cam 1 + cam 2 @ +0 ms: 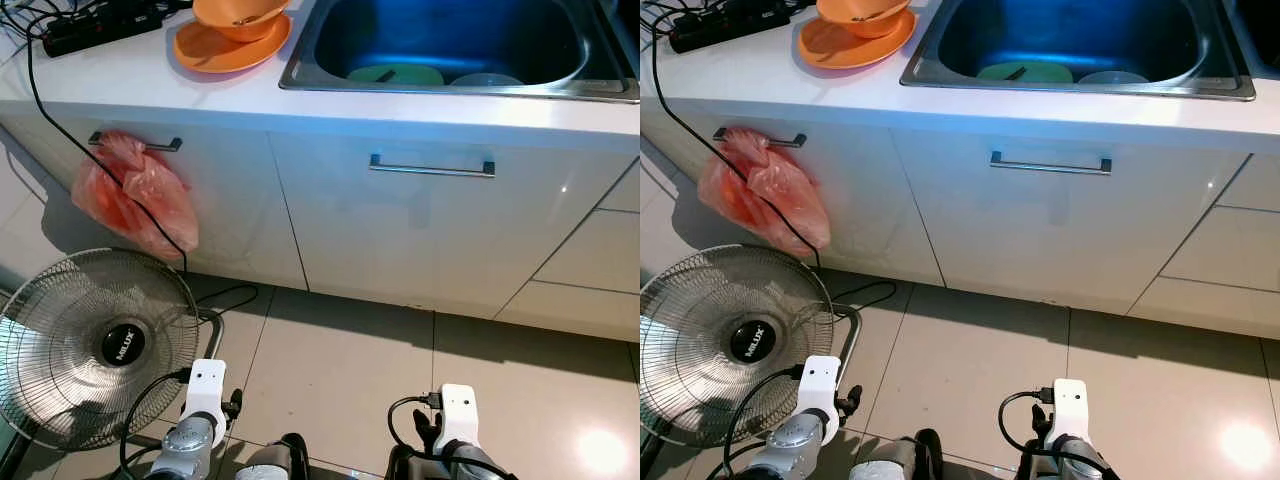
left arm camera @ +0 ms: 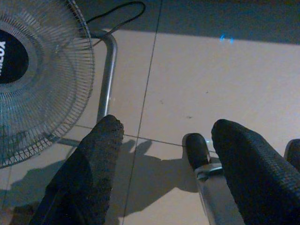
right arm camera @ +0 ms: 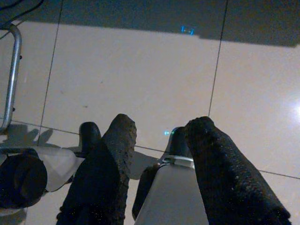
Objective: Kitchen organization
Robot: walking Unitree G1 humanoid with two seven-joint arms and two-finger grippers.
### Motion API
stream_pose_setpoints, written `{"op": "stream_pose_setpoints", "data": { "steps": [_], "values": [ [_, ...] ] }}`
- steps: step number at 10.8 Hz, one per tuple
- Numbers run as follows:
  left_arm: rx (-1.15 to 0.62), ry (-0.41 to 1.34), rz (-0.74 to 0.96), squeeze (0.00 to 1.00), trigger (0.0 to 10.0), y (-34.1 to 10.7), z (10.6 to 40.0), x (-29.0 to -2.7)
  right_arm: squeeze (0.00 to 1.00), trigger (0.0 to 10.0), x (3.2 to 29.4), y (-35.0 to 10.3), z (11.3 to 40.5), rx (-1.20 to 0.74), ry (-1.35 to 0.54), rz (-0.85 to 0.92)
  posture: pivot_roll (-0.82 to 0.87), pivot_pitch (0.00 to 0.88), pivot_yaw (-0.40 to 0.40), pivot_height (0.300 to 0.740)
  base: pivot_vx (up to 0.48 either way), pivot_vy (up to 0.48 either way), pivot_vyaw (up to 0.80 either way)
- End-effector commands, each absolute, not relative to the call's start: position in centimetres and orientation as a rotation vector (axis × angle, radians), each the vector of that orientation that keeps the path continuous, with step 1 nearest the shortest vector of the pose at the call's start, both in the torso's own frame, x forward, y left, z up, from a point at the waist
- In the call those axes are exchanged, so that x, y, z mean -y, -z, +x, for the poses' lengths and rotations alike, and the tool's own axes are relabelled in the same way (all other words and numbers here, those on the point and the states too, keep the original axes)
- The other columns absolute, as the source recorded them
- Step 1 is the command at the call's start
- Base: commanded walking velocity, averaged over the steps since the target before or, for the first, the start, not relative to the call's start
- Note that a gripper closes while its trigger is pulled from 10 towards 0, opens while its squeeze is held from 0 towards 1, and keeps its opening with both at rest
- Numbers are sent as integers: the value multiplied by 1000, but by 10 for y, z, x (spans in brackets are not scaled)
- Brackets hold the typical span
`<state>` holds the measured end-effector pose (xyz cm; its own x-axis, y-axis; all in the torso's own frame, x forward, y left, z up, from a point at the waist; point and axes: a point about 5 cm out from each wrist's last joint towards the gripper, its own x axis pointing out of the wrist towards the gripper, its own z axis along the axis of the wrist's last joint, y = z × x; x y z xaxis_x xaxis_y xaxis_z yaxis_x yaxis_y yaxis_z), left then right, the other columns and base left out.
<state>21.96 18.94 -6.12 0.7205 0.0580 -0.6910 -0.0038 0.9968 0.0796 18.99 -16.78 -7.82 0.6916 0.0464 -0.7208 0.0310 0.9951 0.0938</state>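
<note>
Both arms hang idle: left gripper (image 2: 164,164) and right gripper (image 3: 157,159) spread and empty over floor tile; dishes sit in the sink (image 1: 300,70), orange bowl (image 1: 238,15) just left of it; risk is snagging the fan (image 1: 90,345) cable below-left when stepping in.

One orange bowl (image 1: 240,17), one orange plate (image 1: 215,50), one fan (image 1: 95,345), two drawer handles (image 1: 432,167).

Fan (image 1: 95,345) cut off at edge
</note>
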Motion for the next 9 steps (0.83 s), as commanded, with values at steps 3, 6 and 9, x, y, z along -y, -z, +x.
{"op": "stream_pose_setpoints", "data": {
  "steps": [3, 6, 9],
  "values": [
    [-806, -67, 75, 0, 10000, 66, 210, -198, 0, 10000, 163, 83, 182, -853, -20, 110, 67, 195, 130, 740, 0, 0, 0],
    [-810, -62, 83, 0, 10000, 67, 209, -199, 0, 10000, 160, 84, 181, -862, -38, 105, 68, 182, 129, 740, 0, 0, -729],
    [-810, -55, 87, 0, 10000, 67, 210, -199, 0, 10000, 160, 84, 181, -860, -42, 99, 59, 168, 128, 740, 0, 0, -267]
  ]
}}
